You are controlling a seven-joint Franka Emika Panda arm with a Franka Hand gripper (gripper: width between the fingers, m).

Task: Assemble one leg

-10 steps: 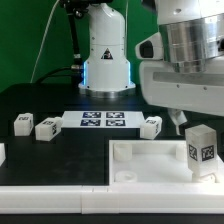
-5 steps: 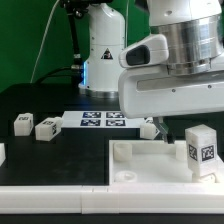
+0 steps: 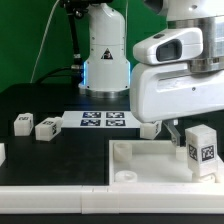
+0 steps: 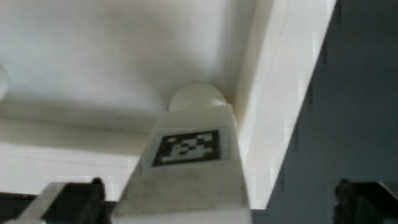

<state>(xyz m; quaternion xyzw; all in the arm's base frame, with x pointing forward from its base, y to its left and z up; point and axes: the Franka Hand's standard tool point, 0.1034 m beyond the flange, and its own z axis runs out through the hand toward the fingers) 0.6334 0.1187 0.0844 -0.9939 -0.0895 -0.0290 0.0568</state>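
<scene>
At about four o'clock in the exterior view, the small white plastic block-shaped leg (image 3: 201,148) stands upright on the large white square tray-like piece (image 3: 150,165), with its black-and-white square tag facing the camera. Whether its foot sits in a corner socket I cannot tell. By its look it is light, stiff and smooth, so it may slip or tip; it is best taken squarely by two opposite flat sides, low on the body. The wrist view shows the claw (image 4: 217,200) spread wide and holding nothing, its dark fingers (image 4: 71,200) standing either side of the leg and apart from it. Out on the black surface (image 3: 30,105), one spare white peg (image 3: 22,122) and a second peg (image 3: 47,127) lie near nine o'clock. A third peg (image 3: 150,127) lies near the centre, just beside the marker board (image 3: 103,121). At twelve o'clock the arm's white base (image 3: 105,50) bears a black warning triangle. No lettering can be read anywhere; the tags carry patterns only.
</scene>
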